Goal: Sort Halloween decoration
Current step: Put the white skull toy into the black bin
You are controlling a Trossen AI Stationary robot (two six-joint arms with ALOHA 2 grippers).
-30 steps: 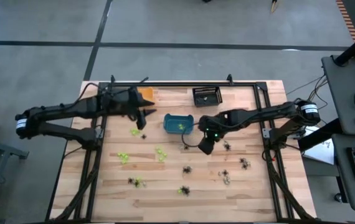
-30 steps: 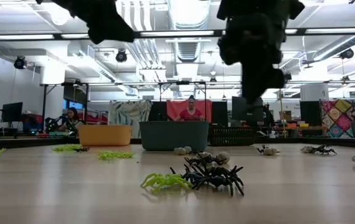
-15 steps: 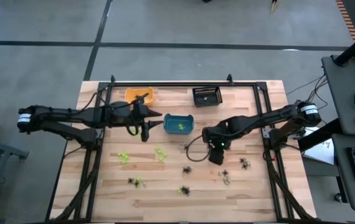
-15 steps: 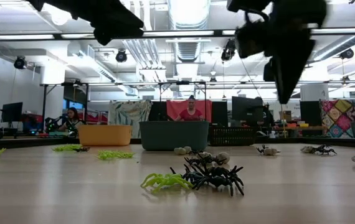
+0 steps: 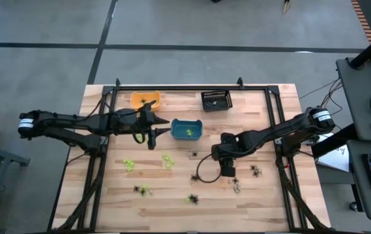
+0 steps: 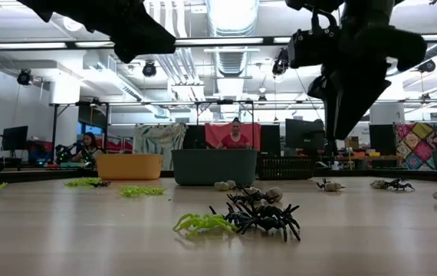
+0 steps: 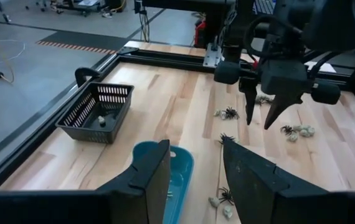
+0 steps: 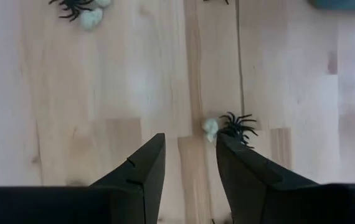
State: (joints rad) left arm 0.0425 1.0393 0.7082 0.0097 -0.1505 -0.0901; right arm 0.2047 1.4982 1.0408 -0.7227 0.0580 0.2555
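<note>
Right gripper (image 5: 227,171) now nearer the table's (image 5: 172,201) right edge — open, empty, over a black spider (image 8: 238,127). Next pick likely. Left gripper (image 5: 153,133) open, empty — waiting beside the teal bin (image 5: 187,130).

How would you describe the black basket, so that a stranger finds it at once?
Look along the table's far edge, where three containers sit. The black basket is the one nearest the right arm's side, beside the teal bin and orange bin. Only it has slotted mesh walls.

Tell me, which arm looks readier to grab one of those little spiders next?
Probably the right: its claw hangs open just above a black spider, while the left claw waits beside the teal bin.
</note>
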